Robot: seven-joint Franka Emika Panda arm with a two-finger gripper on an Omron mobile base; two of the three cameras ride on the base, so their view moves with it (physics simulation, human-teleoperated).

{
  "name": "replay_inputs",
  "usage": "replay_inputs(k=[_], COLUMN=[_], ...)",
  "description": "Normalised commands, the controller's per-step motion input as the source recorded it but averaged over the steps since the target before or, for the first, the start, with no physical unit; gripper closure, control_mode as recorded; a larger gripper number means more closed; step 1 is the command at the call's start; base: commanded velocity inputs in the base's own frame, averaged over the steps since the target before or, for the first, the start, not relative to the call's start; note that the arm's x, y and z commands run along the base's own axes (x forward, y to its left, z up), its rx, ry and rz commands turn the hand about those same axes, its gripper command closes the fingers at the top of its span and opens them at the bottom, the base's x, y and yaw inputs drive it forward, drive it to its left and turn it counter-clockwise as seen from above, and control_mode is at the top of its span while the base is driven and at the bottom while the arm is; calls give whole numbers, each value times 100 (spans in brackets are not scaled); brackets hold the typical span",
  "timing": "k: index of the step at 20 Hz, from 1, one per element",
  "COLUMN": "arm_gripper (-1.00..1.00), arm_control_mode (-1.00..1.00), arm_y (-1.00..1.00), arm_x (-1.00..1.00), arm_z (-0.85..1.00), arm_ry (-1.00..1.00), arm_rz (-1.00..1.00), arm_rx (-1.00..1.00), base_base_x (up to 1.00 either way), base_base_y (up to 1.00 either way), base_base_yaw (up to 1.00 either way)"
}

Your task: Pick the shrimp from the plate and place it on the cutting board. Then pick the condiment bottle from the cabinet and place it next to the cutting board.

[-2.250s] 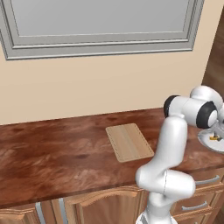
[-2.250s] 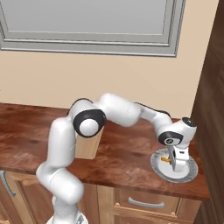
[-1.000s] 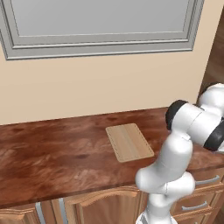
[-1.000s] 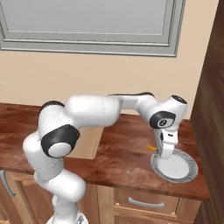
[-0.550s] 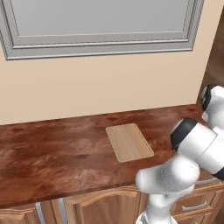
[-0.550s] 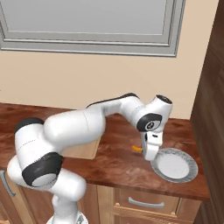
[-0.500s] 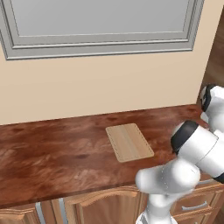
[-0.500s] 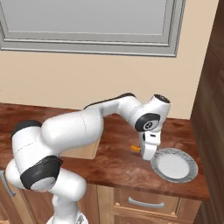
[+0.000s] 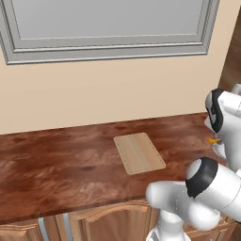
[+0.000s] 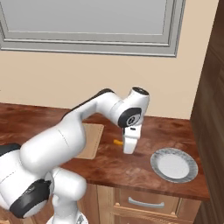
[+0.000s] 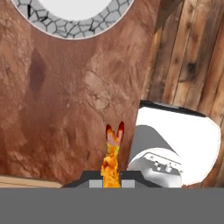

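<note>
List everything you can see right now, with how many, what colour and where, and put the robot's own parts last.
shrimp: one, orange, held in the air above the counter, between the cutting board and the plate.
plate: one, white centre with a grey rim, on the counter's right end, nothing on it.
cutting board: one, light tan, flat on the counter's middle.
counter: one, reddish-brown, along the beige wall.
window frame: one, grey, on the wall above.
drawer handle: one, silver, below the plate.
gripper: one, white, shut on the shrimp.
</note>
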Motion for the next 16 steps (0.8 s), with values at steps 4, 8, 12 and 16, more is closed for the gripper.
replay_inputs(k=[4, 8, 12, 16], arm_gripper=[100, 100, 100, 100], arm_control_mode=[-100, -100, -100, -100], arm_y=[58, 54, 51, 53], arm_x=[0, 0, 0, 0], arm_z=[12, 7, 0, 0], arm_ry=[-1, -1, 0, 0], arm_rz=[0, 0, 0, 0], arm_rx=[0, 0, 0, 0], base_base_x=[0, 0, 0, 0], base_base_y=[0, 0, 0, 0], base_base_yaw=[0, 0, 0, 0])
